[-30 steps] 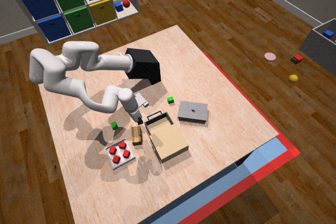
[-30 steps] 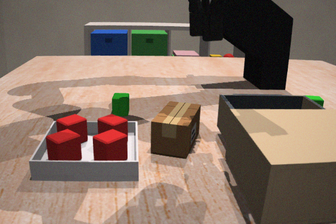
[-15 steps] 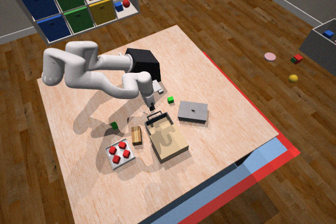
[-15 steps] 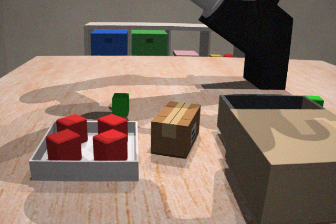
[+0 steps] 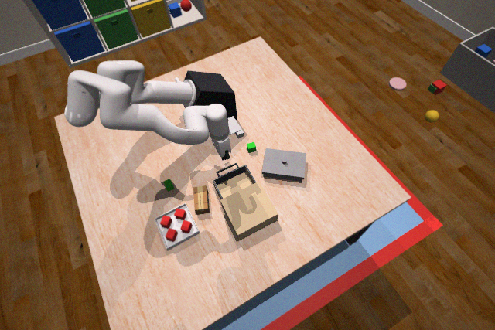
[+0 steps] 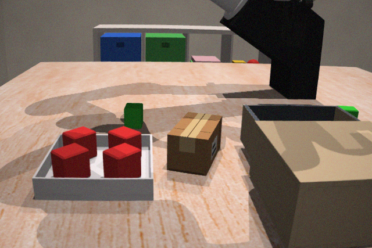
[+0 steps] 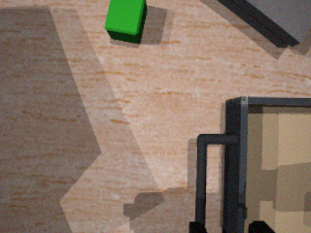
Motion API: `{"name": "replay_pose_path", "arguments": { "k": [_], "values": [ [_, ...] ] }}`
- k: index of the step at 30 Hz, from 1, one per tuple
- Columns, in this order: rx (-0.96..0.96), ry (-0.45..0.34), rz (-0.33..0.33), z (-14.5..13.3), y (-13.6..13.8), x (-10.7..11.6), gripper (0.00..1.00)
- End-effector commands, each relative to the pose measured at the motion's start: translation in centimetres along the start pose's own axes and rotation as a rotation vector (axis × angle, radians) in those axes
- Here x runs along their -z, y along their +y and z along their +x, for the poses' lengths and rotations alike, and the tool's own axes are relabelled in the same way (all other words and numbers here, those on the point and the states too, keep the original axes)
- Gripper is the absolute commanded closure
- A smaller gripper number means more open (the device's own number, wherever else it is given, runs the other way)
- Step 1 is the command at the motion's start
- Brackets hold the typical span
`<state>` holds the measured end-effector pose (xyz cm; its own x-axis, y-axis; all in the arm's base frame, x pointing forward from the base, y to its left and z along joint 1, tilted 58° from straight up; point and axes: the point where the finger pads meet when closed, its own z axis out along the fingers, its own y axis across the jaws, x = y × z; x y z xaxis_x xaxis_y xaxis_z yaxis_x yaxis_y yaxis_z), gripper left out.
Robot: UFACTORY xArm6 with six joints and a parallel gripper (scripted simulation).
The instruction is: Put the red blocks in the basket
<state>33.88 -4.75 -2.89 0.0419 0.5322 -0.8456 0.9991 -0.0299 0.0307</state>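
Observation:
My gripper is partly open and empty, above the drawer handle. In the wrist view its fingertips show at the bottom edge, one over the handle, one past the drawer front. The drawer of the light wooden cabinet stands open; no block shows on the visible part of its floor. The basket holds several red blocks, none over its edge. The metal box has its lid on; its inside is hidden.
A closed cardboard box stands between basket and cabinet. One green block lies behind the basket; a brighter green block lies near the metal box. The black arm base stands at the back.

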Motion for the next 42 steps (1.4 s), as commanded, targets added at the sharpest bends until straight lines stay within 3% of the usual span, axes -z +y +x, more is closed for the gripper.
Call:
{"name": "replay_pose_path", "arguments": {
  "k": [1,42],
  "values": [
    [-0.001,0.001,-0.002,0.05,0.09,0.1,0.76],
    [-0.001,0.001,-0.002,0.06,0.1,-0.74,0.76]
  ]
}}
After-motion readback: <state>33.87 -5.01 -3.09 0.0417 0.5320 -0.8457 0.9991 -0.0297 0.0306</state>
